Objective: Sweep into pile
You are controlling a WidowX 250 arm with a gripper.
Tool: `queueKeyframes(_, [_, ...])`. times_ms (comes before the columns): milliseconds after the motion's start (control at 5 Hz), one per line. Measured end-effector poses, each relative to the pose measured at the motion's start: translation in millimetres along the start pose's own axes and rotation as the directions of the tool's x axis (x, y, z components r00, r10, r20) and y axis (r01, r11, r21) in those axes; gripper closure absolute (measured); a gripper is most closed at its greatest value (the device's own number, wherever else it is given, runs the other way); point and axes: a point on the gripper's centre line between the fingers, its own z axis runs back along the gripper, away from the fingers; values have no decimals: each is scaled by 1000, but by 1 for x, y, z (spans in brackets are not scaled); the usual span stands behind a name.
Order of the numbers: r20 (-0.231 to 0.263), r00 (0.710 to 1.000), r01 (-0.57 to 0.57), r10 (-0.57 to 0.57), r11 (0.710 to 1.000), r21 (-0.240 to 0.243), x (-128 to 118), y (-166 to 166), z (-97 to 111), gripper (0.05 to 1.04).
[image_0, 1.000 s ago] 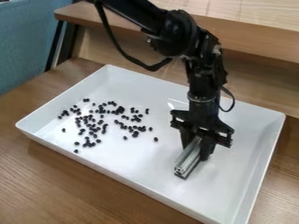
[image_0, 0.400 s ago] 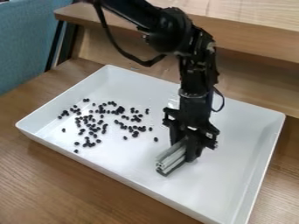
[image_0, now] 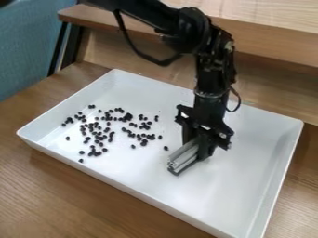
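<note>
The black arm (image_0: 152, 14) slopes in from the top edge, its gripper (image_0: 200, 149) hanging downward, clamped in a grip.

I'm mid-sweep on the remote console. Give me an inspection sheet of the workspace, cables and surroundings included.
Surface: white tray on a wooden table.
Job's things: small dark beads scattered over the tray's left half, not one pile; grooved metallic bar to their right.
Clutter: nothing seen.
End effector: gripping the bar, over the tray.
Cables: black cable looping below the upper arm, above the tray.
Surroundings: wooden ledge behind; blue panel at upper left.
</note>
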Motion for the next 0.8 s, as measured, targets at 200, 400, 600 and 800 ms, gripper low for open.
queueKeyframes(200, [44, 997, -59, 60, 998, -11, 5, 15, 0, 685])
queueKeyframes(400, [63, 993, -102, 103, 995, -19, 6, 23, -1, 685])
queueKeyframes(600, [86, 987, -135, 137, 990, -27, 5, 30, -3, 685])
queueKeyframes(800, [88, 979, -184, 186, 983, -26, 2, 41, -4, 685])
